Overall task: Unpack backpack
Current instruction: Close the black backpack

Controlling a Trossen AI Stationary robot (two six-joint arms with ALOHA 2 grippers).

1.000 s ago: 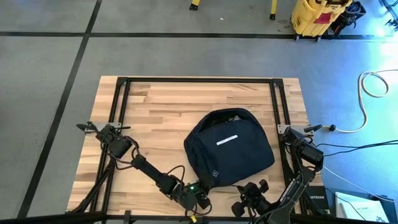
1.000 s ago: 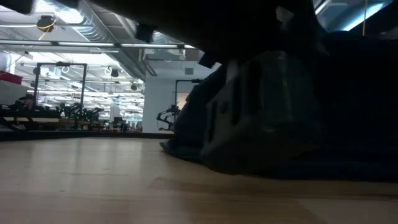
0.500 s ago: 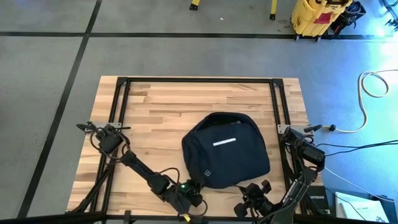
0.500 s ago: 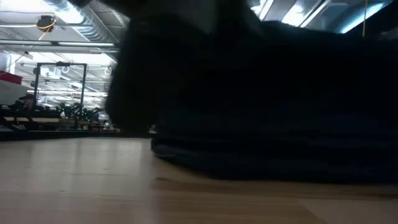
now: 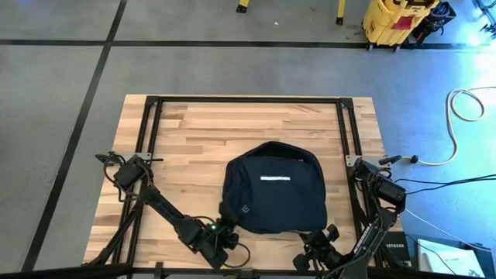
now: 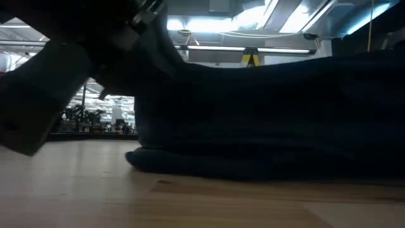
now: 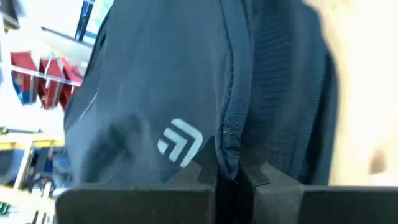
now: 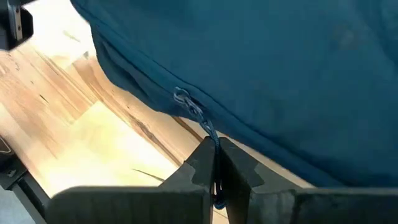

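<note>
Your left arm reaches low along the table's near edge, its left gripper (image 5: 222, 240) clamped tight on the zipper seam of the large soft dark navy fabric backpack (image 5: 273, 195). Your right gripper (image 5: 319, 249) sits just beside the bag's near right corner, fingers pinched together on the zipper pull cord (image 8: 208, 134) (thin, dark).

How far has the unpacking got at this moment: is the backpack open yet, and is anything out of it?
Done: the backpack lies flat on the table, nothing taken out. In hand: the left gripper is shut on the bag's zipper seam near the white logo; the right gripper is shut on the zipper pull cord. Left: no opening shows, so unzipping and removing the contents remain.
</note>
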